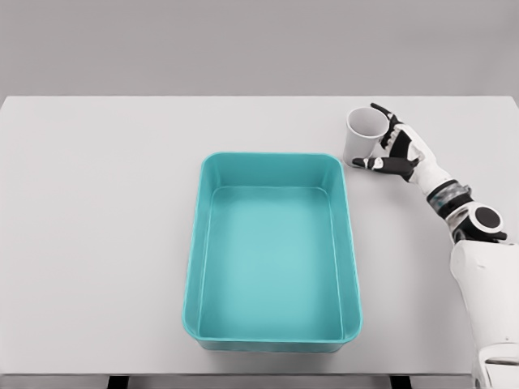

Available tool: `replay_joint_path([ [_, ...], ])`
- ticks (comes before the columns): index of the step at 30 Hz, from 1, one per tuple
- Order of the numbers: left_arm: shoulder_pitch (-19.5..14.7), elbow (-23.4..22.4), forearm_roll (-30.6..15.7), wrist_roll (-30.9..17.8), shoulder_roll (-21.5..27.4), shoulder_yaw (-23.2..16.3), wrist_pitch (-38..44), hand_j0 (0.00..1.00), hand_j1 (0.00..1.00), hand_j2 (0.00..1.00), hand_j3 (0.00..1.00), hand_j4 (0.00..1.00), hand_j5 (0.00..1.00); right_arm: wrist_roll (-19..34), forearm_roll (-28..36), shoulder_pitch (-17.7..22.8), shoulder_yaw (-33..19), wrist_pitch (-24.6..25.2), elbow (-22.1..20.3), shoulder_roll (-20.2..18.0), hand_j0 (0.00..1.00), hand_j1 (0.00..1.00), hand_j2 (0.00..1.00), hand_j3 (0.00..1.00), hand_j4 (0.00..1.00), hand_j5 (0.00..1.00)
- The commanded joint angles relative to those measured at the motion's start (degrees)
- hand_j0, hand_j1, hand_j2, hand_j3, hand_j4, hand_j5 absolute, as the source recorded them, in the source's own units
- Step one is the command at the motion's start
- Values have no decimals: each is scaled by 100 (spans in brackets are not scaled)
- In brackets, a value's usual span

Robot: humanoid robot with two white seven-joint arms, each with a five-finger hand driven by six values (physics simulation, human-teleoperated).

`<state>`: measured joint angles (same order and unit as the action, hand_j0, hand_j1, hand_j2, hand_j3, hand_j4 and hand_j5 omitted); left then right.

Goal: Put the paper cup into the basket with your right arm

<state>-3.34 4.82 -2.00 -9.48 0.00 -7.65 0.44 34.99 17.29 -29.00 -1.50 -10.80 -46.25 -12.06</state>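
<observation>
right hand (395, 150) | fingers (381, 109) spread wide, holding nothing | paper cup (362, 134) upright between them, just left of palm | basket (272, 253) further left

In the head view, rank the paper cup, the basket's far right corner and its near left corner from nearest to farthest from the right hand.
1. Paper cup, just left of the right hand, far right of the table.
2. Basket's far right corner, left of the hand.
3. Basket's near left corner, toward the robot.

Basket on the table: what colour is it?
Teal all over, the basket shows plainly in the head view.
</observation>
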Motion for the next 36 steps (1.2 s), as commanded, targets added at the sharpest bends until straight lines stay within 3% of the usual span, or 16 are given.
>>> replay_joint_path([
  [1,9,2,-3,-1,0,0,0,100,100,100,100,100,100,1,29,9,1,-1,11,28,100,100,100,100,100,100],
  [10,9,2,-3,-1,0,0,0,100,100,100,100,100,100,1,3,-79,10,-106,240,72,98,98,98,98,98,98],
  [17,0,2,-3,-1,0,0,0,100,100,100,100,100,100,1,-76,-79,1,-97,240,72,76,76,76,76,76,76],
  [24,0,-7,-3,-1,0,0,0,100,100,100,100,100,100,1,-76,-79,-8,-80,213,72,71,71,71,71,71,71],
  [30,9,2,-3,-1,0,0,0,100,100,100,100,100,100,1,-68,-79,-17,-80,178,63,61,61,61,61,61,61],
  [36,9,2,-3,-1,0,0,0,100,100,100,100,100,100,1,-59,-88,-43,-71,169,63,59,59,59,59,59,59],
])
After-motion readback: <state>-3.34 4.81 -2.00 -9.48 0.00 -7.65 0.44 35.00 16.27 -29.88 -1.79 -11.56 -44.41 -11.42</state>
